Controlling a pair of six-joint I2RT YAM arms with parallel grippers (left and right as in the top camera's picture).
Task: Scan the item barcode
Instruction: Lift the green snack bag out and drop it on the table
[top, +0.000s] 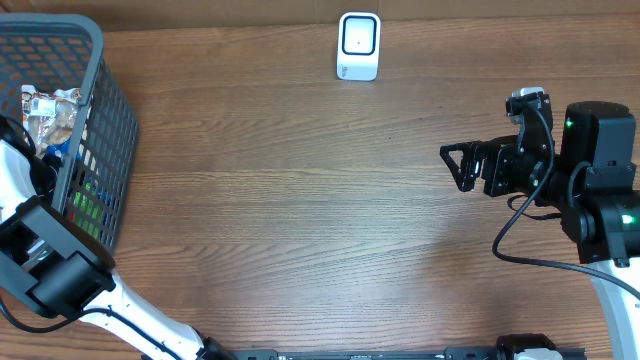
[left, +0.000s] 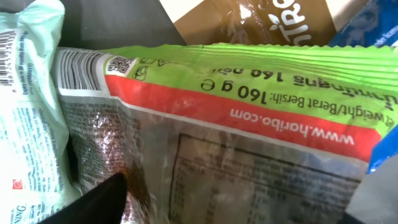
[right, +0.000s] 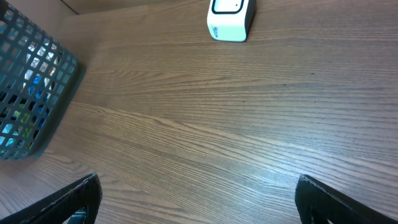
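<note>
Brown wood-grain tbl (top: 300, 220), even light

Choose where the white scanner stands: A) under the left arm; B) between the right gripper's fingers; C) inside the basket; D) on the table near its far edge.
D: the white scanner stands on the wood of the table by its far edge, well apart from the basket and the open right gripper.

Table (top: 300, 200) matt wood-grain, basket (top: 110, 120) plastic mesh, sweets bag (left: 249, 124) v. glossy crinkly film, scanner (top: 359, 46) smooth wht plastic.
</note>
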